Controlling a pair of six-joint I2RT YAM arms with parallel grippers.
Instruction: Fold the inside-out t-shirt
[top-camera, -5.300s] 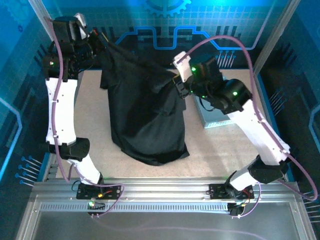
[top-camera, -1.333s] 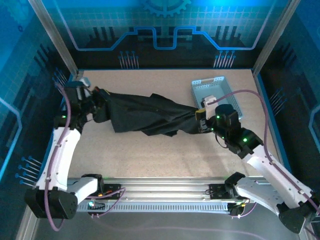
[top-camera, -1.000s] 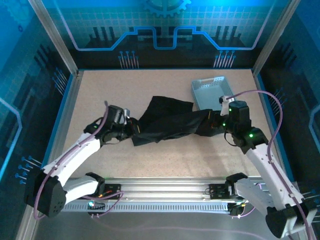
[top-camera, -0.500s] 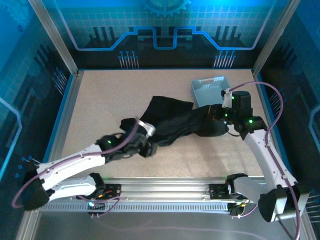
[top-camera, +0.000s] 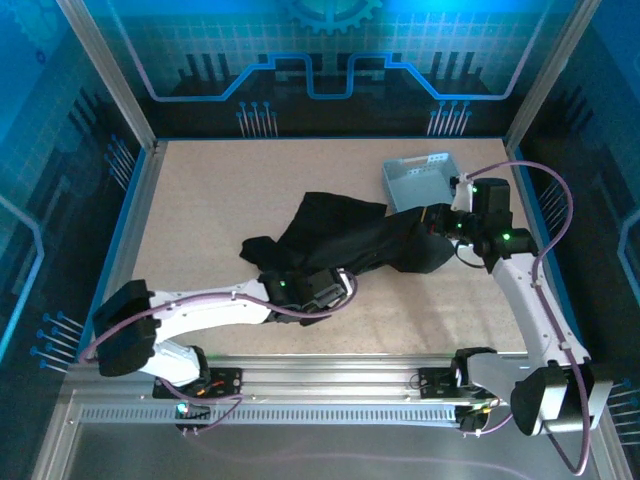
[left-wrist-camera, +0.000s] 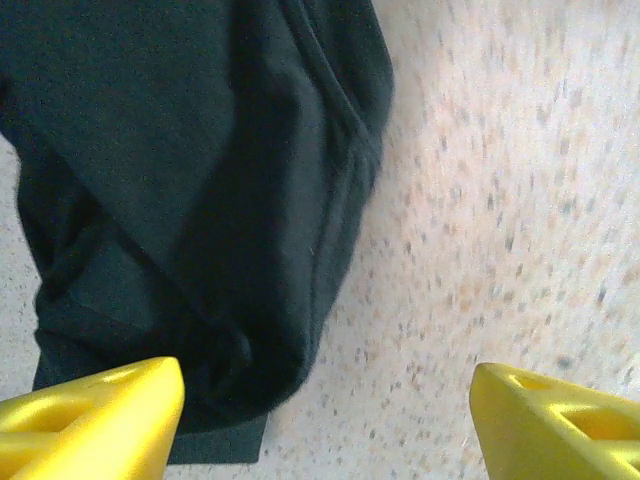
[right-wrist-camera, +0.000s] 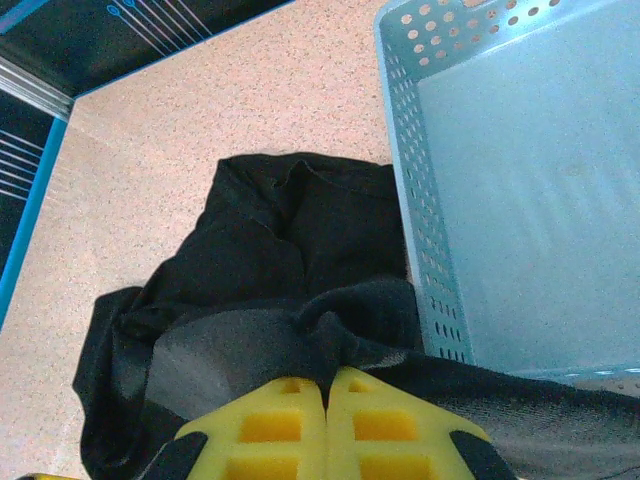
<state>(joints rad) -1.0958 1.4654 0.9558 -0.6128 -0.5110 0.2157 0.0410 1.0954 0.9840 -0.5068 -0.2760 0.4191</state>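
Speckled tabletop (top-camera: 200, 210) carries the inside-out t-shirt (top-camera: 340, 235), bunched across its middle and reaching up beside the grey tray (top-camera: 415, 172) near the far right corner. My right gripper (right-wrist-camera: 326, 382) is pinched tight on a ridge of fabric beside the tray wall; my left gripper (left-wrist-camera: 325, 400) hangs spread wide over the shirt's near end, gripping nothing. Best to seek a true hem or corner there before closing, then draw the cloth flat, not drag a wad.

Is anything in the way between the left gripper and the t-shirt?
Nothing visible. The left gripper, jaws open, hangs right above the near edge of the t-shirt, bare table beside it. The grey tray sits far off, by the right gripper.
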